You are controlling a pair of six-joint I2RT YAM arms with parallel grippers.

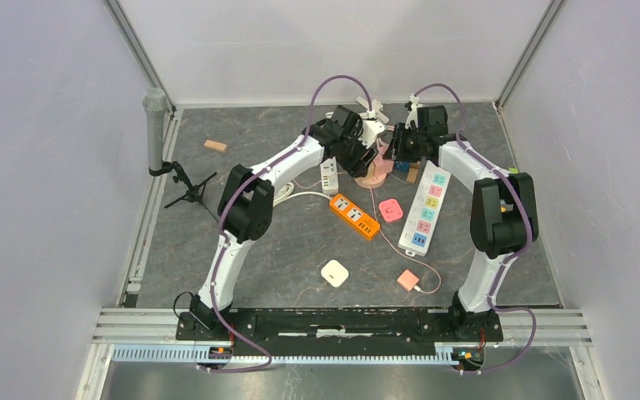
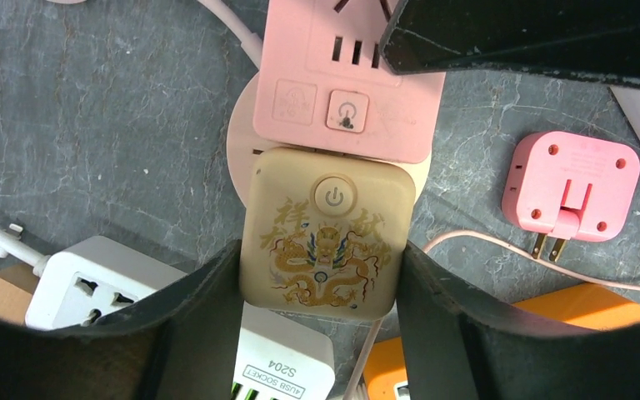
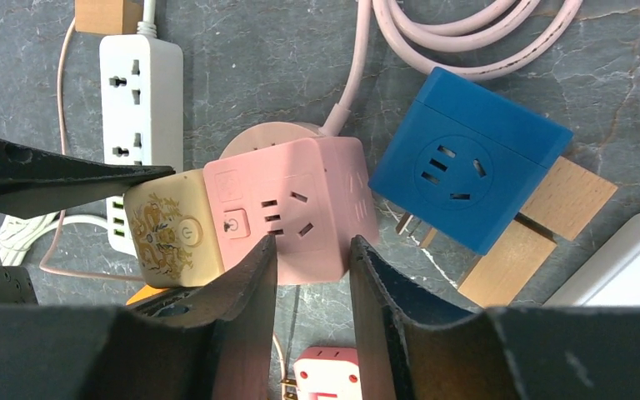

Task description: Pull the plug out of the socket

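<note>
Your left gripper (image 2: 318, 258) has both fingers pressed on the side edges of the plug (image 2: 321, 225), which sits butted against the socket (image 3: 300, 204). Your right gripper (image 3: 312, 243) straddles the socket's near edge with its jaws narrowed; whether it grips cannot be told. Room is tight: a white strip (image 2: 92, 292) runs beneath the plug's free edge and a blue cube (image 3: 475, 158) lies near the socket, with bare table (image 2: 92, 125) left of the plug.

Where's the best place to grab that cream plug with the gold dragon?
Take the cream plug by its two flat opposite sides, coming from the end away from the pink socket. It is a squarish block butted against that socket, so those sides are parallel and the pull runs straight off. The left hand holds it this way.
</note>
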